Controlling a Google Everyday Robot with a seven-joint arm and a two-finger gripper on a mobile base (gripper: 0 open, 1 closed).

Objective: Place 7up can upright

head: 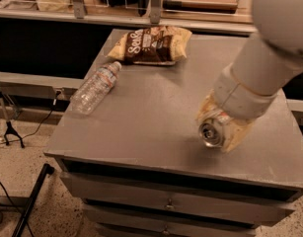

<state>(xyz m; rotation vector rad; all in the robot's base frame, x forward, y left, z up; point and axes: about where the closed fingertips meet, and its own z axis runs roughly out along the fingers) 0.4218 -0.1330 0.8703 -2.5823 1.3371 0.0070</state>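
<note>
The 7up can (pixel 213 131) is a small silver can held on its side, its round end facing the camera, just above the grey cabinet top (pixel 146 117) near the front right. My gripper (pixel 221 128) is shut on the can, its pale yellowish fingers (pixel 236 134) on either side of it. The white arm comes down from the upper right and hides the rest of the can's body.
A clear plastic water bottle (pixel 94 88) lies on its side at the left edge. A brown chip bag (pixel 150 44) lies at the back. The cabinet has drawers below (pixel 166 201). A shelf rail runs behind. Cables and a stand leg lie on the floor at left.
</note>
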